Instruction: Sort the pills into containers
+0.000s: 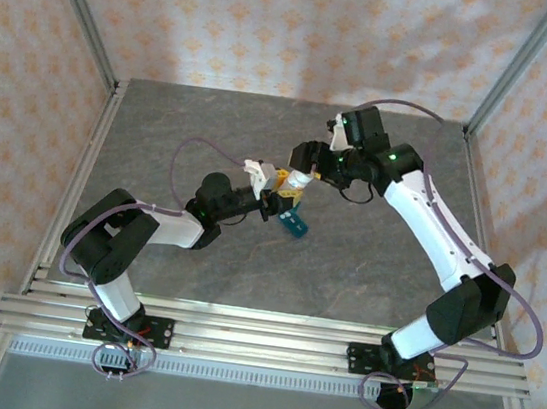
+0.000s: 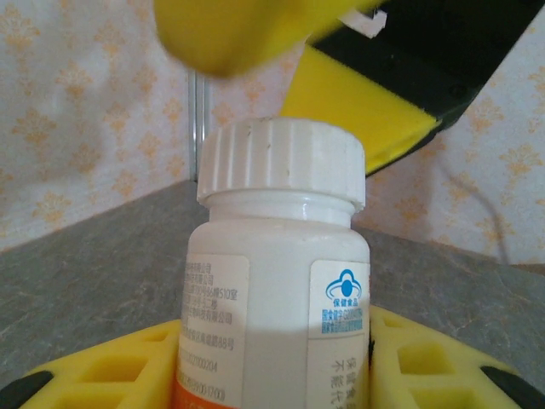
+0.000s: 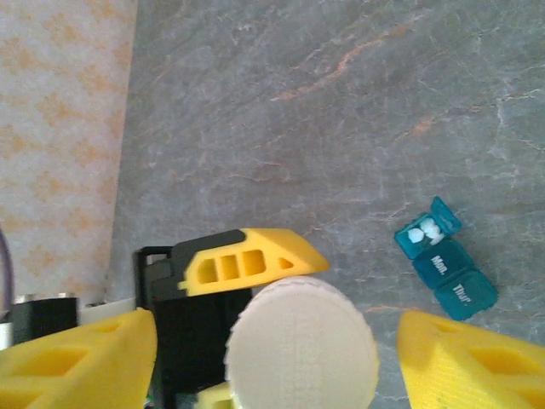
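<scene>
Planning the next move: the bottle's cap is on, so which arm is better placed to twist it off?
Right. The right tool hangs open directly over the cap, astride it; the left tool grips the bottle.

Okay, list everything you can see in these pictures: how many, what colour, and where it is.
bottle: one, white with a printed label and a ribbed white cap, mid-table, gripped by the left pincer
pill box: one, teal, three compartments, lying on the table beside the bottle, one end lid open
pills: a few, white, in the open end compartment; exact number unclear
table: one, grey marbled
backdrop: pale with orange pattern, around the table
arms: two, black and white, meeting mid-table
left pincer: one, yellow fingers, shut on the bottle
right pincer: one, yellow fingers, open on either side of the cap
</scene>
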Controlling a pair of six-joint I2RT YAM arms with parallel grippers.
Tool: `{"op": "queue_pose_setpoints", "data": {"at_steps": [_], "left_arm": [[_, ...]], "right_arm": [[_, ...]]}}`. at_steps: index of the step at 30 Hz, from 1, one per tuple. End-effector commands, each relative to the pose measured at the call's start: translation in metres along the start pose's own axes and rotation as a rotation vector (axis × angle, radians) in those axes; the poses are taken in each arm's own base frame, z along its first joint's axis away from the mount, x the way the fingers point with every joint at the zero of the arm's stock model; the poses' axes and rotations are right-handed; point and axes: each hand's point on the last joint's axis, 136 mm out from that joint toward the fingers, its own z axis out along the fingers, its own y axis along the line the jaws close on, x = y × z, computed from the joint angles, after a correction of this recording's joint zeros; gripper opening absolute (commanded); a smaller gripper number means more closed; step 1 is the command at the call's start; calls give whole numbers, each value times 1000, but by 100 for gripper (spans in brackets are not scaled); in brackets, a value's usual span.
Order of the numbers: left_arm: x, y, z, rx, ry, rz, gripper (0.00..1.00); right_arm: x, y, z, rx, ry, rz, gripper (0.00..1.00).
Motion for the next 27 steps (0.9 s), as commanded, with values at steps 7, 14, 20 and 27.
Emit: {"op": "queue_pose_setpoints", "data": {"at_steps": [7,14,20,27], "left_arm": [[-31,-11,4,46,-93,49,0],[-30,-12,3,52,-91,43,0],[-29,-12,4,52,-88,41,0],[-30,-11,4,51,-92,40,0]], "right_arm": [[-17,7,-22,-3,31,-248,82],[-6,3,-24,-89,127,-413,79],[3,3,-15,-133,191,-408,77],[8,0,-8,-146,219,-392,60]]}}
